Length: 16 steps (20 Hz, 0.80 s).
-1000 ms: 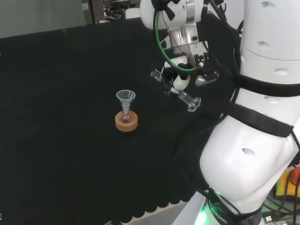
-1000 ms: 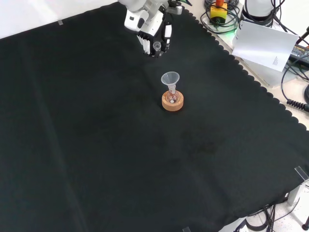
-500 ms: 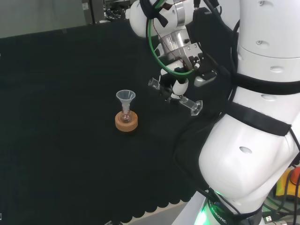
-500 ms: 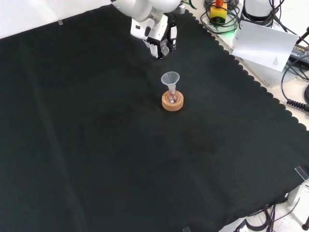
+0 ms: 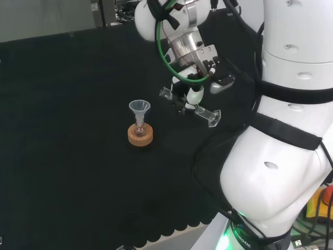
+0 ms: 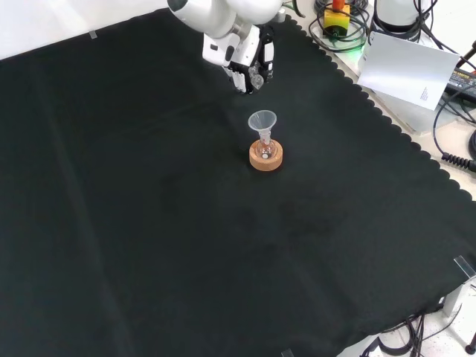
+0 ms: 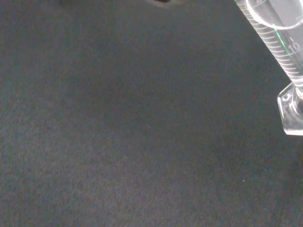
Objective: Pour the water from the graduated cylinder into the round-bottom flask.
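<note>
Gripping the graduated cylinder near its middle, the hand has its fingers curled round the clear tube and holds it above the black cloth. In the head view the cylinder lies tilted far over, close to level, with its open mouth pointing toward the funnel and its flat base on the side away from the funnel, nearer the arm's white links. The mouth is a little higher than the funnel's rim and stops short of it, with a gap of bare cloth between them.

The round-bottom flask stands upright on a cork ring, which rests on the cloth. A clear funnel sits in the flask's neck, its wide cone opening upward. In the front view the hand hangs farther off than the funnel, and the flask in its cork ring is directly under the funnel.

From the wrist view the cylinder shows printed graduation lines along its wall and its angular foot, with the cloth well behind it. Whether water is running from the mouth cannot be told, nor how much liquid the flask holds.
</note>
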Each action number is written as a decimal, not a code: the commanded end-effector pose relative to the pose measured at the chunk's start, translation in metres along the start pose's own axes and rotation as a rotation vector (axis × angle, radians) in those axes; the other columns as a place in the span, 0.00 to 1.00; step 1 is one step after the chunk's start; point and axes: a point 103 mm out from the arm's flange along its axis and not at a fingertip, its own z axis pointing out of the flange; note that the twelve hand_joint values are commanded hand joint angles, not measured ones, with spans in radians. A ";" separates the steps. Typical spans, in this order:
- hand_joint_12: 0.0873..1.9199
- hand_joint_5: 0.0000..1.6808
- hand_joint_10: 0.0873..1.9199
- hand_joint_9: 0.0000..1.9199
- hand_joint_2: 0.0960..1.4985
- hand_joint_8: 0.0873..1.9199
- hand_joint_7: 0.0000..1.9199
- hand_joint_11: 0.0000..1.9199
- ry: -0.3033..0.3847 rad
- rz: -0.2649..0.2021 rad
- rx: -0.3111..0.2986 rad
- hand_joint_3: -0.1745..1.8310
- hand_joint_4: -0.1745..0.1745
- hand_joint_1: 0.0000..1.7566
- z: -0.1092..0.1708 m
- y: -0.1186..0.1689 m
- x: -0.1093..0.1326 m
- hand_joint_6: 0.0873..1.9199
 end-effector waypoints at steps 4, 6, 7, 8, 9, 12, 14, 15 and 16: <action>0.37 0.57 0.01 0.73 0.73 0.51 0.51 0.63 -0.080 0.017 0.094 0.09 0.00 0.72 -0.013 0.012 0.015 0.52; 0.37 0.57 0.01 0.73 0.73 0.51 0.51 0.63 -0.091 0.028 0.112 0.09 0.00 0.72 -0.016 0.014 0.016 0.52; 0.37 0.57 0.01 0.73 0.73 0.51 0.51 0.63 -0.098 0.040 0.128 0.09 0.00 0.72 -0.018 0.014 0.016 0.52; 0.37 0.57 0.01 0.73 0.73 0.51 0.51 0.63 -0.105 0.053 0.144 0.09 0.00 0.72 -0.019 0.015 0.016 0.52; 0.37 0.57 0.01 0.73 0.73 0.51 0.51 0.63 -0.109 0.064 0.158 0.09 0.00 0.72 -0.020 0.015 0.015 0.52; 0.37 0.57 0.01 0.73 0.73 0.51 0.51 0.63 -0.120 0.087 0.190 0.09 0.00 0.72 -0.022 0.016 0.015 0.52; 0.37 0.57 0.01 0.73 0.73 0.51 0.52 0.63 -0.126 0.098 0.207 0.09 0.00 0.72 -0.025 0.017 0.015 0.52; 0.37 0.57 0.01 0.73 0.73 0.51 0.52 0.63 -0.131 0.103 0.218 0.09 0.00 0.72 -0.026 0.017 0.016 0.52; 0.37 0.57 0.00 0.73 0.73 0.51 0.52 0.63 -0.136 0.108 0.226 0.09 0.00 0.72 -0.027 0.017 0.017 0.52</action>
